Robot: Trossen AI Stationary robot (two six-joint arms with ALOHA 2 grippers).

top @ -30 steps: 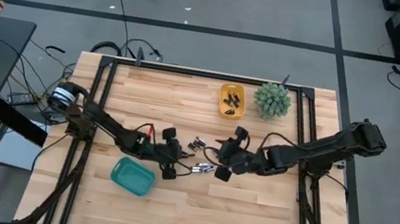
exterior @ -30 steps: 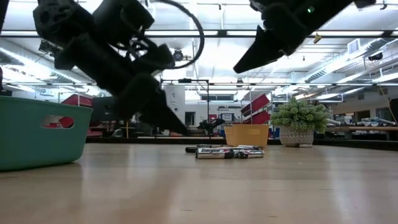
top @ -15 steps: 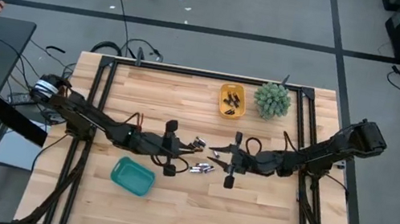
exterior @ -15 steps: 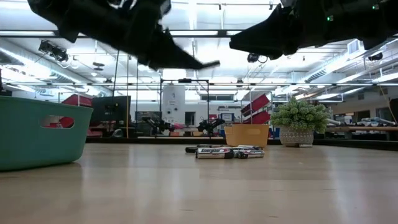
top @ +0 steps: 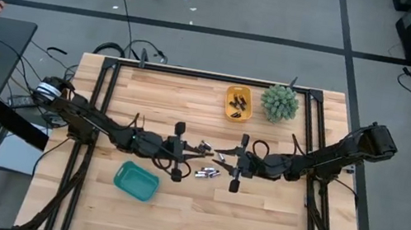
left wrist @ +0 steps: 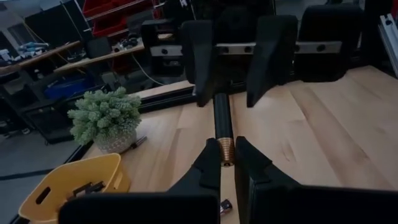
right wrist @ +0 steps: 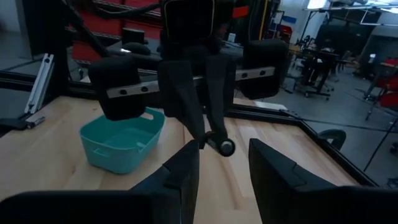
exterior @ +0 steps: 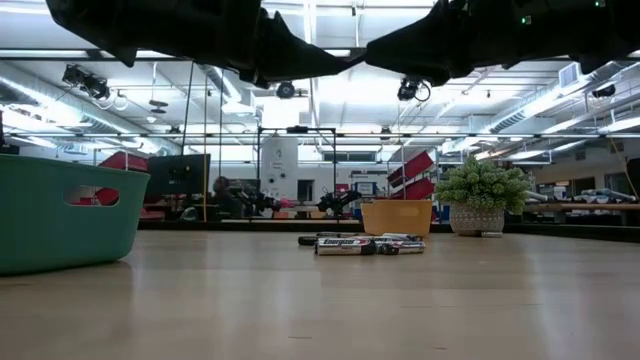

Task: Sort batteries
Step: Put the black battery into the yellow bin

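Item: slim black cylindrical battery with a copper-coloured end (left wrist: 222, 134). Held above the pale wooden table (top: 173, 210), over the loose cluster of small dark and silvery cylindrical batteries (top: 209, 168) lying at the table's middle.

Holder: left hand (left wrist: 227, 160), fingers nearly closed on the battery's copper end. The battery sticks straight out from its fingertips, long axis in line with the two arms, far end towards the right hand.

Right hand (right wrist: 217, 149): partly open, empty, facing the left hand head-on just across the cluster. The battery's free end sits in its gap, untouched as far as can be seen.

Judgement: looks like a hand-over; the right hand is nearer the free end.

Receptacles: teal plastic tub (top: 136, 181) on the left arm's side of the cluster; yellow plastic bin (top: 238, 104), already holding some batteries, beyond the cluster.
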